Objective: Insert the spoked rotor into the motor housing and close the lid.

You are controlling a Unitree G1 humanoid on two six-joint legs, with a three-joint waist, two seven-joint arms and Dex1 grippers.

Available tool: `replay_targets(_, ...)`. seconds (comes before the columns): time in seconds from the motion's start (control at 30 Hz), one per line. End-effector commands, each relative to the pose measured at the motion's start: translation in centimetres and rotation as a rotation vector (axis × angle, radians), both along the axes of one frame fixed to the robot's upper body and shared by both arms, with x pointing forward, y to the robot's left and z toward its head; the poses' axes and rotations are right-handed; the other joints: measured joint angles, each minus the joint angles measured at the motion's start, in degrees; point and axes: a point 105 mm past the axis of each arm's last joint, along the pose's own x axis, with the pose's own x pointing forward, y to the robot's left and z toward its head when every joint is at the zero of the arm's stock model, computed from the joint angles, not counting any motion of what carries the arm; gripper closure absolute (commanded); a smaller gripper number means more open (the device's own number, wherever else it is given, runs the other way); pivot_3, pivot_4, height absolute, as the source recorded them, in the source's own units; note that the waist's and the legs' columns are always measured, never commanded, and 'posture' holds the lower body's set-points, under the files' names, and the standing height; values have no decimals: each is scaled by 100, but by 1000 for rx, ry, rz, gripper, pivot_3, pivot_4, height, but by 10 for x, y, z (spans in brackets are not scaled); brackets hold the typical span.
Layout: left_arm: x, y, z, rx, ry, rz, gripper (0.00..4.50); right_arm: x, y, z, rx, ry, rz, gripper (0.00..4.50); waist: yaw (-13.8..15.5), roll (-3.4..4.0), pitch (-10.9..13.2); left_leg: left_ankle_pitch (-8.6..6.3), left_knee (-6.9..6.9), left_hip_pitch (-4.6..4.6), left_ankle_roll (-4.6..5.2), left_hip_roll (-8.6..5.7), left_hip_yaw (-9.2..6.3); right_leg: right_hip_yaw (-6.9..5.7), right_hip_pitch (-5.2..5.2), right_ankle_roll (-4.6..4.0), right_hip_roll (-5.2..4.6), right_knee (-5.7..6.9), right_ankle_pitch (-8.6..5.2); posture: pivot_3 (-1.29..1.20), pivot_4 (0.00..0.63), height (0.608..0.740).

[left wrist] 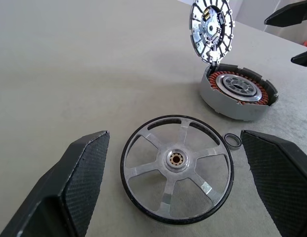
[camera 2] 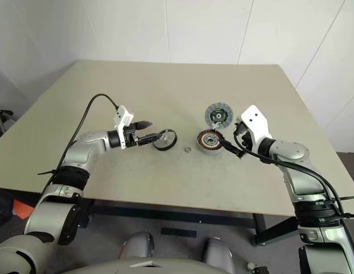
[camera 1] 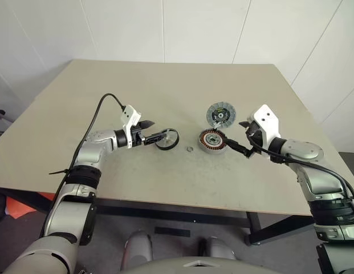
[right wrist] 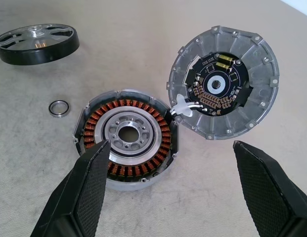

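The spoked rotor [left wrist: 176, 160], a black-rimmed wheel with silver spokes, lies flat on the table. My left gripper [camera 1: 153, 131] is open, its fingers [left wrist: 79, 182] spread to either side of the rotor's near edge without gripping it. To the rotor's right sits the motor housing [camera 1: 212, 142], its copper windings [right wrist: 99, 118] and silver hub uncovered. The lid [right wrist: 225, 81] stands tilted open at the housing's far edge, circuit side showing, joined to the housing by a white wire. My right gripper [camera 1: 240, 136] hovers open just right of the housing, holding nothing.
A small loose metal ring [camera 1: 190, 149] lies on the table between the rotor and the housing. The beige table [camera 1: 165, 85] stretches wide behind the parts. Its front edge runs close below both arms.
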Motion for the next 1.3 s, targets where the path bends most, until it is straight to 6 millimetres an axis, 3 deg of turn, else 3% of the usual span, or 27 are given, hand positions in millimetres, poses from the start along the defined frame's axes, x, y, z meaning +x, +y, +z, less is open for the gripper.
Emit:
replay_targets(0.03,3,2,14,-5,-52,2,0,4,1,16,-13,-59,13,24,0,0,0,0,0,0,0,0,0,0,0,0,0,0,0,0,0,740)
replay_targets(0.53,9,-8,16,-10,-63,-11,0,1,-4,21,-60,-70,18,24,2,0,0,0,0,0,0,0,0,0,0,0,0,0,0,0,0,740)
replay_targets(0.87,10,-14,14,-17,-60,-19,0,1,77,31,-338,-88,474,24,-27,0,0,5,1,14,-8,9,2,1,-6,0,3,30,-1,0,0,740)
replay_targets(1.07,9,-10,14,-20,-62,-7,0,8,99,37,-446,-105,627,24,-5,-1,1,7,13,14,-12,7,2,5,-10,0,1,53,-2,0,0,740)
replay_targets(1.3,7,-4,13,-17,-61,15,0,13,111,23,-597,-77,783,24,-27,-2,1,9,21,16,-15,12,2,9,-13,0,4,66,-2,0,0,740)
